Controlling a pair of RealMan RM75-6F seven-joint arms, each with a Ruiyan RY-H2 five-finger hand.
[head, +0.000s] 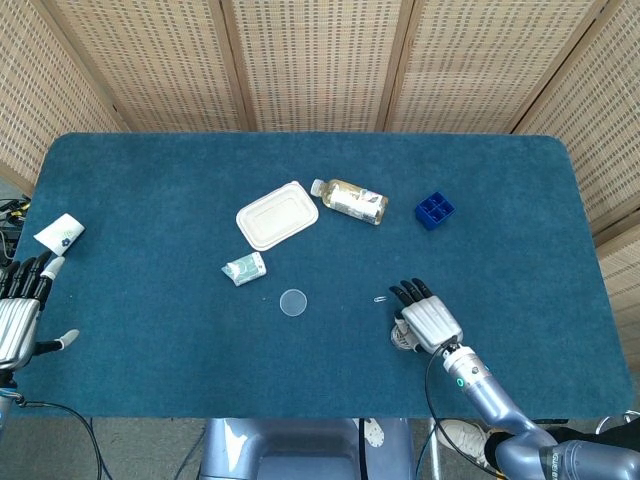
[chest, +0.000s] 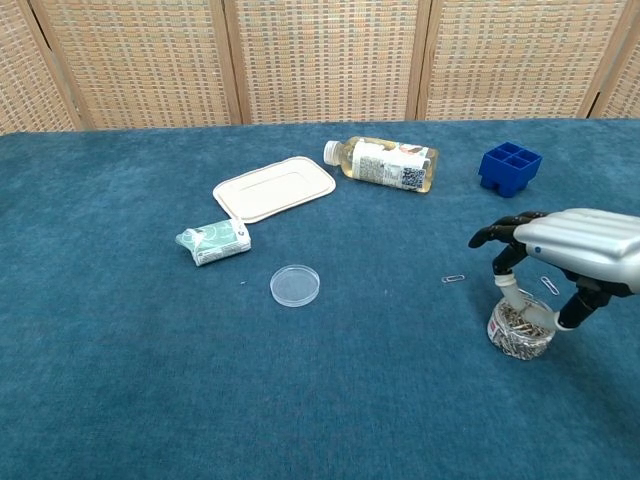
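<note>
Clear tub (chest: 520, 331) heaped with paper clips; right hand (chest: 572, 252) reaches into it; left hand (head: 18, 310) open, idle.

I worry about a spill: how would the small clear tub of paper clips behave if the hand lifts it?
The tub looks open-topped and full, so tilting would probably scatter clips. Its clear wall may be slippery. The right hand has fingers reaching down at its rim.

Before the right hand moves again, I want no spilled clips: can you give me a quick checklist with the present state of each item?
1. Right hand above the clip tub, fingertips reaching into it: ok.
2. Tub upright on the table: ok.
3. A clip actually pinched: cannot tell.
4. Loose clips lying outside the tub: not ok.
5. Petri dish free, apart from the hand: ok.
6. Left hand at the table's edge, holding nothing: ok.
</note>
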